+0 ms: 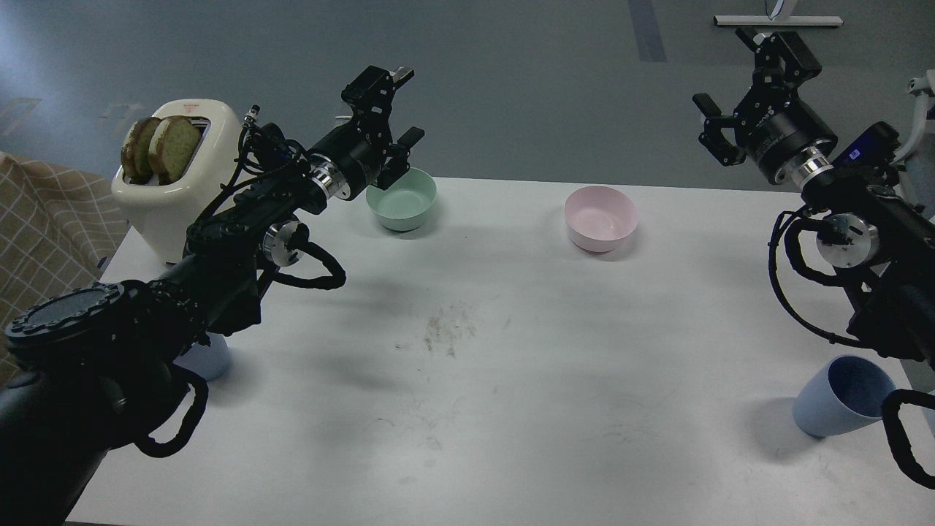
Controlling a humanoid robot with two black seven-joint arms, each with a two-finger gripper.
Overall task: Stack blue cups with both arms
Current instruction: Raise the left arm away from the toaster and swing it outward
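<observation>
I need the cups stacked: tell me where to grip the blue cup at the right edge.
Grip the blue cup across its upper wall just below the rim, right gripper descending from above. It stands upright, mouth open, tapering downward, and the table to its left looks free.

Matt, probably plastic blue cups [840, 398]

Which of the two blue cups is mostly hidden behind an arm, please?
The blue cup on the left: only a sliver shows beneath the left arm, while the blue cup on the right stands almost fully visible.
</observation>
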